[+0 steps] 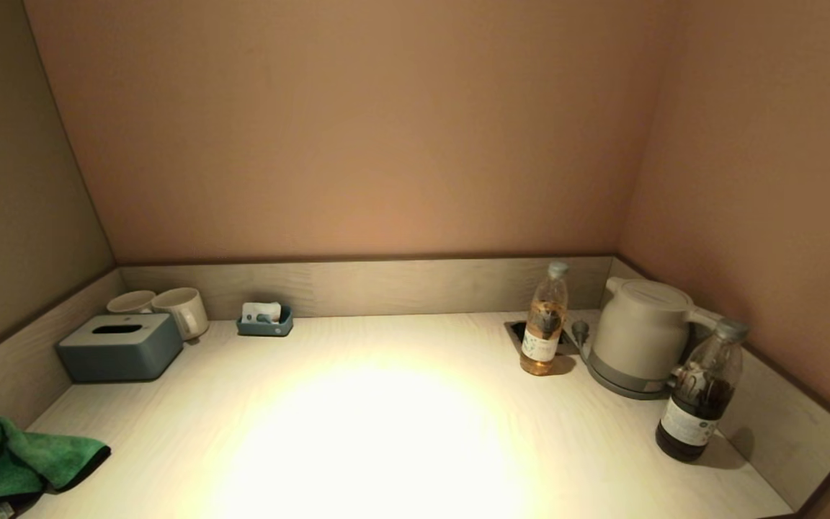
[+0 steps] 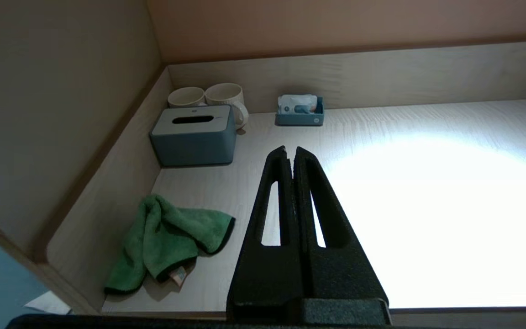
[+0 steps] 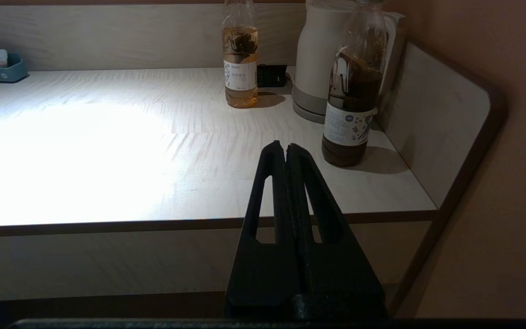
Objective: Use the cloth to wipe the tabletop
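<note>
Green microfibre cloth (image 2: 167,237) lies crumpled and ungrasped at the counter's (image 1: 386,432) near-left corner, left pincer (image 2: 289,153) clenched empty above the near edge, right pincer (image 3: 281,148) clenched empty off the front edge: wiping not yet started, pickup and all strokes remain.

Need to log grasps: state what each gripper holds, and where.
Nothing is held. Left gripper and right gripper are both shut, empty; the cloth lies untouched.
</note>
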### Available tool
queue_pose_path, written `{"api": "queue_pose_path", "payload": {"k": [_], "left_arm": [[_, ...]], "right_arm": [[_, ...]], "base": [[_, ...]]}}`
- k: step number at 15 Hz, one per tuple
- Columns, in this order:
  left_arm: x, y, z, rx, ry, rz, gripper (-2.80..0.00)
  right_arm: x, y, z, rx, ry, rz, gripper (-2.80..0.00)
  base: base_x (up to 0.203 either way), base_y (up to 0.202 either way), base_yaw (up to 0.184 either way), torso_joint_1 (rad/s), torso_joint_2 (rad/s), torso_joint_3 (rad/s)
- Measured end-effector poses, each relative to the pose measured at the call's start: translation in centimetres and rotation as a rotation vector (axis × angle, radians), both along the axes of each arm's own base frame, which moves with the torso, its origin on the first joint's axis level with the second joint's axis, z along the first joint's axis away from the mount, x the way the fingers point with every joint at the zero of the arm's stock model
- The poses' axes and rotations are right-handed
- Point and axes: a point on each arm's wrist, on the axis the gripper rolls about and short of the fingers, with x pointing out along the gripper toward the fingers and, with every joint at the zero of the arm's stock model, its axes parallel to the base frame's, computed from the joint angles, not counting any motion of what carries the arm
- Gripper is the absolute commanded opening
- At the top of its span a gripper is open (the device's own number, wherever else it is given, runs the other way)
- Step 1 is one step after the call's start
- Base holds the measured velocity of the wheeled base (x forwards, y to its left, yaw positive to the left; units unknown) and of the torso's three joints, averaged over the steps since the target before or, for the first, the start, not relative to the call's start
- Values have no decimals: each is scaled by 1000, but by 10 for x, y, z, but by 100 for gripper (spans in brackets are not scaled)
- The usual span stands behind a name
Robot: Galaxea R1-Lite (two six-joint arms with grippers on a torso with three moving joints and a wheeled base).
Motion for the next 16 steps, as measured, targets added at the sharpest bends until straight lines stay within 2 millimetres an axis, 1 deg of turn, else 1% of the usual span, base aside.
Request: {"api": "queue_pose_path", "payload": {"k": [2,4,6,9,11,16], "left_arm": [[-16,3,-11,-4,-35,45,-280],[-26,4,-19,-5,-65,83,-280],[-36,4,-32,-5,-92,136,-280],[-40,5,-66,-9,-65,236,-280],[-41,5,-80,-18,-54,249,-280],[-45,5,-89,-37,-69,252,-280]], "right_arm": [[0,0,0,0,0,0,-280],[0,0,0,0,0,0,-280],[0,0,0,0,0,0,-280],[0,0,0,0,0,0,-280],[0,0,0,0,0,0,-280],[0,0,0,0,0,-1,-280]], "base": [[0,0,0,0,0,0],[0,0,0,0,0,0],[0,0,0,0,0,0],[0,0,0,0,0,0],[0,0,0,0,0,0],[0,0,0,0,0,0]]}}
